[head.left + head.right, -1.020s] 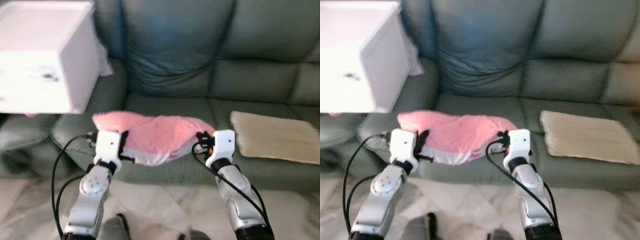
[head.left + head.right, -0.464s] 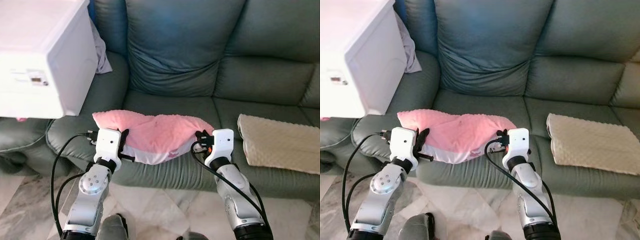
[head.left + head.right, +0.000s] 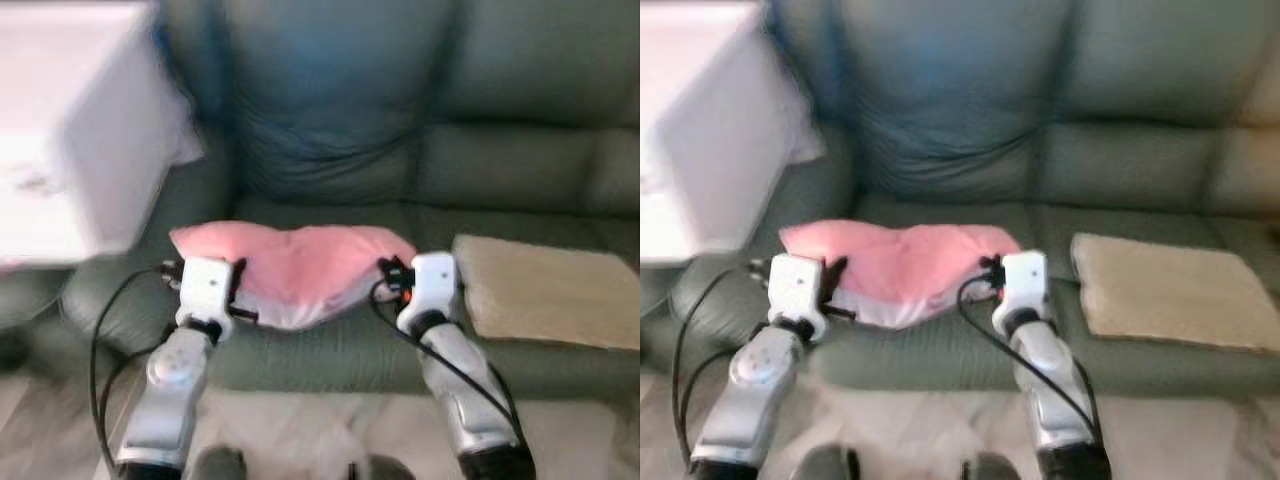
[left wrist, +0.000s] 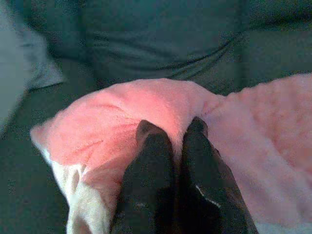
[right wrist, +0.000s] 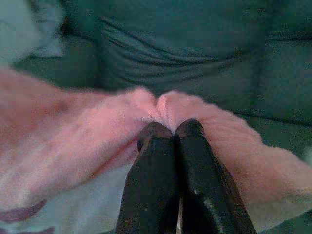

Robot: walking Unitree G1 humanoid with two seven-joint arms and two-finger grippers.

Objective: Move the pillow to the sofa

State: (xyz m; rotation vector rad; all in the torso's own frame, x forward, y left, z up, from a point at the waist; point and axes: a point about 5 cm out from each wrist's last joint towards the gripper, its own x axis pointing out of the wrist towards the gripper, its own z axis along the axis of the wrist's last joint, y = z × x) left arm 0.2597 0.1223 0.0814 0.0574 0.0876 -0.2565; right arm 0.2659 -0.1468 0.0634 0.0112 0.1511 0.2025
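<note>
Now both grippers pinch pillow: left gripper (image 4: 170, 131) on its left end, right gripper (image 5: 170, 131) on right end, fingers closed into pink fabric. Pillow (image 3: 300, 265) hangs over sofa (image 3: 330, 130) seat front; view blurred versus half-second ago, robot likely stepping closer. Beige mat (image 3: 545, 290) beside, white box (image 3: 75, 150) at left; neither blocks seat.

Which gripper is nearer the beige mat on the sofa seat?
Right. The right gripper, jaws pinching the pink pillow at its end, sits just beside the beige mat. The left gripper pinches the pillow's far end, a pillow's length farther from it.
</note>
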